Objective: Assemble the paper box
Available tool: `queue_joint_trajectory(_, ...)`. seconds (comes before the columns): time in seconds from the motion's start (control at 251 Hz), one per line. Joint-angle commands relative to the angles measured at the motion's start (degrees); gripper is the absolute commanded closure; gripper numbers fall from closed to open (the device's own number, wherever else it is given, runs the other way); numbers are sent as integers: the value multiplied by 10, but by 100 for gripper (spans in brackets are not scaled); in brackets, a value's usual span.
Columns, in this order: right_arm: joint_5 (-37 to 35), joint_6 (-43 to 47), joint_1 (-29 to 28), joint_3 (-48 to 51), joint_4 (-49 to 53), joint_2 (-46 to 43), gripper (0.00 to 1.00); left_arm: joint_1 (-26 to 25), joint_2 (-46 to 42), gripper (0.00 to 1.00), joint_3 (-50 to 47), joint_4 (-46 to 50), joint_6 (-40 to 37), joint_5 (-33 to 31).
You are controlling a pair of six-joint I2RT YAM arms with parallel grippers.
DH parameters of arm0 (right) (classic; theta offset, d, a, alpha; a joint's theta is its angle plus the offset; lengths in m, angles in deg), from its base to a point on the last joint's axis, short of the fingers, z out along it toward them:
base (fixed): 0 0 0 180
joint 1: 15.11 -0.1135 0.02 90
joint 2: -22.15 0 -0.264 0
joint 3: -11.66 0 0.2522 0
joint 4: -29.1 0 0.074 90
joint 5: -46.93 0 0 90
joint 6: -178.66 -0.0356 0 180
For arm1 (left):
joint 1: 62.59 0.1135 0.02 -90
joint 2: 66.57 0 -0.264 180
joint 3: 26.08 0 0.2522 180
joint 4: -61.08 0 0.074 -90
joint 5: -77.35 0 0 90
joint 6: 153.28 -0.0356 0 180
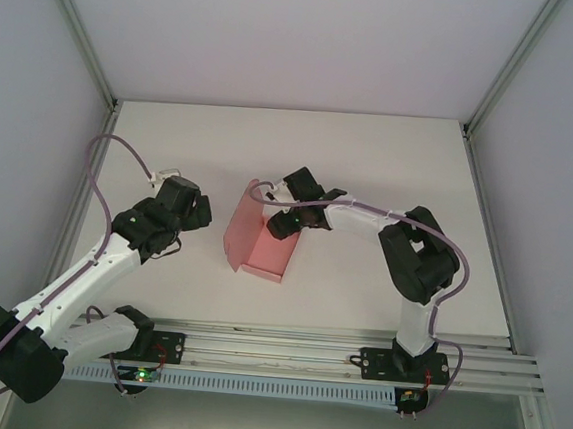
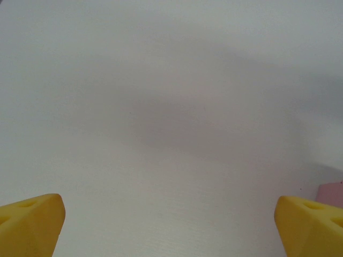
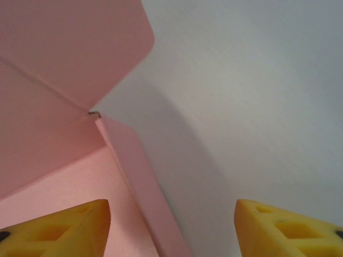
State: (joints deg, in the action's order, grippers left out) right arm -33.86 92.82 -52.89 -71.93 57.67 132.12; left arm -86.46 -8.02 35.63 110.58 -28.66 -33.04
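The pink paper box (image 1: 261,248) lies half folded in the middle of the table, with a tall flap standing up on its left side. In the right wrist view the paper box (image 3: 53,134) shows its floor, a rounded flap and a low side wall. My right gripper (image 1: 278,218) is at the box's far right corner. Its jaws (image 3: 171,231) are open and straddle that side wall, one yellow fingertip (image 3: 59,230) over the box floor and the other outside, neither touching the card. My left gripper (image 1: 198,211) hovers left of the box, open and empty (image 2: 171,227), with a pink corner (image 2: 329,191) at its right.
The white table (image 1: 371,162) is walled in by pale panels and metal posts at the back and sides. A metal rail (image 1: 285,350) carrying both arm bases runs along the near edge. The right arm's elbow (image 1: 418,256) rises right of the box.
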Motion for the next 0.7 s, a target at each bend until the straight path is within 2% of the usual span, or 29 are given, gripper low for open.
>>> queue_joint_trajectory(0.0,-18,-15,-9,-9,0,9,46,7,-6,0,-9,-1,12,-14)
queue_joint_trajectory(0.024,-20,-20,-10,-7,-2,9,49,7,-5,0,-9,-1,12,-14)
queue_joint_trajectory(0.172,-53,-56,-12,15,-32,1,81,7,1,0,-9,-2,13,-8)
queue_joint_trajectory(0.196,-58,-59,-12,19,-36,-1,83,7,1,0,-8,-3,13,-8)
queue_joint_trajectory(0.323,-116,-114,-14,37,-38,-11,84,7,2,0,-10,-11,28,-19)
queue_joint_trajectory(0.463,-243,-236,-14,65,2,-36,88,7,3,0,-9,-29,25,2)
queue_joint_trajectory(0.555,-279,-302,-20,74,37,-48,89,7,8,0,-11,-48,16,20)
queue_joint_trajectory(0.694,-294,-344,-39,107,16,-69,87,7,28,0,-12,-80,-7,61)
